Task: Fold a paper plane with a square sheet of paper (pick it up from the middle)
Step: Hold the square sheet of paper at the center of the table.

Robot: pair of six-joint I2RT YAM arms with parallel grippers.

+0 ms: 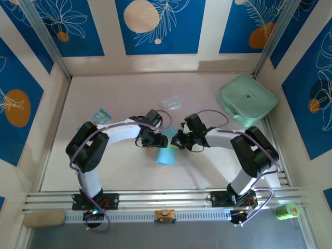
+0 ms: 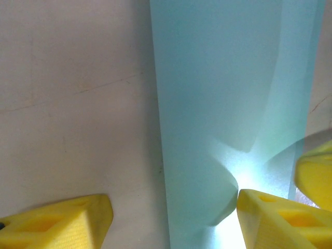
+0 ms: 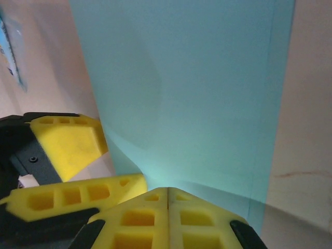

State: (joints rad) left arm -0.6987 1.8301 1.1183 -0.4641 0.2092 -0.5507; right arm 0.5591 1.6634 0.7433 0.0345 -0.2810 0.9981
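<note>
square sheet of paper [image 1: 167, 154] nipped in my tight-closed right pincer [image 3: 167, 193], probably to hold the fold, while my left pincer [image 2: 172, 201] straddles it open, holding nothing

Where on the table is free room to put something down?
Free: far-left table between packet and back wall; near strip between paper and table edge. Crowded: centre, where left gripper and right gripper meet at the paper.

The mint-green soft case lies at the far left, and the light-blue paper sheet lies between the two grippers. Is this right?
No: the mint-green soft case lies at the far right, as the top external view shows. The light-blue paper sheet does lie between the left gripper and right gripper.
</note>
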